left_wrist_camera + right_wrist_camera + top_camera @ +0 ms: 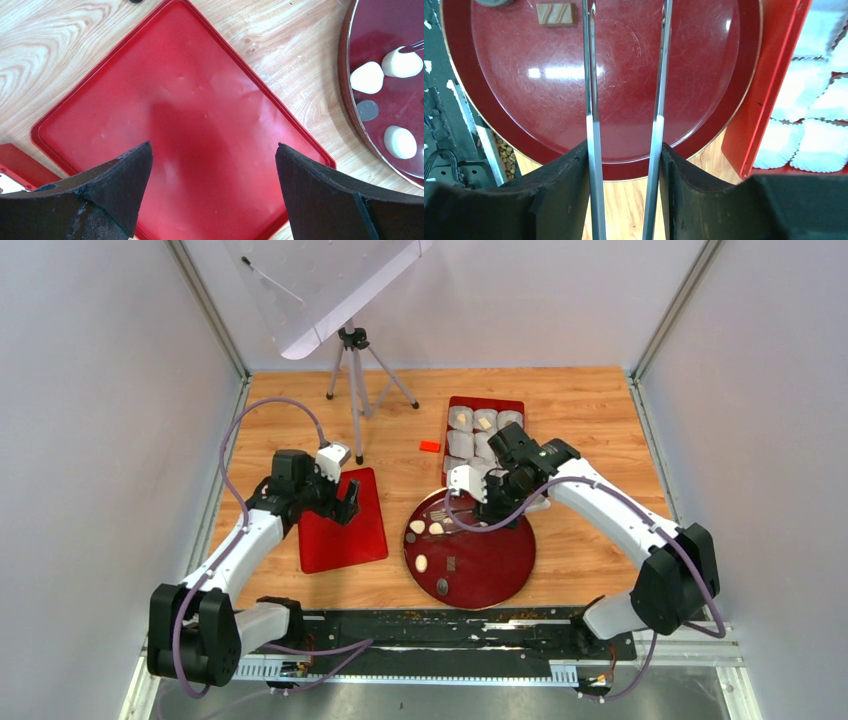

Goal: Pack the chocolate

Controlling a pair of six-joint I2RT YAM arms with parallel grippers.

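Nearest the arm bases, a glossy dark-red round plate (500,570) with a thin pale rim sits on the wood-grain bench (590,410). The chocolate pieces (421,563) lie loose on the plate's left part. Some are smooth cream-white rounded lumps, others are darker and flatter, and among them is a brown rectangular piece with a pale swirl (556,14).

The right claw (625,147) hangs over this plate. Its matte black fingers grip the two thin arms of the shiny metal tweezers (591,75), and the prongs stand apart.

To the left, the left claw (212,150) hovers with its fingers spread wide and holds nothing. Below it is a flat bright-red rectangular plastic tray (200,100) with rounded corners and a low raised edge.

Beyond the plate and just beside it stands a red rectangular box (487,400) filled with white crinkled paper cups (461,418). Farther left lie a small orange-red block (430,446) and a silver-grey tripod (355,380).
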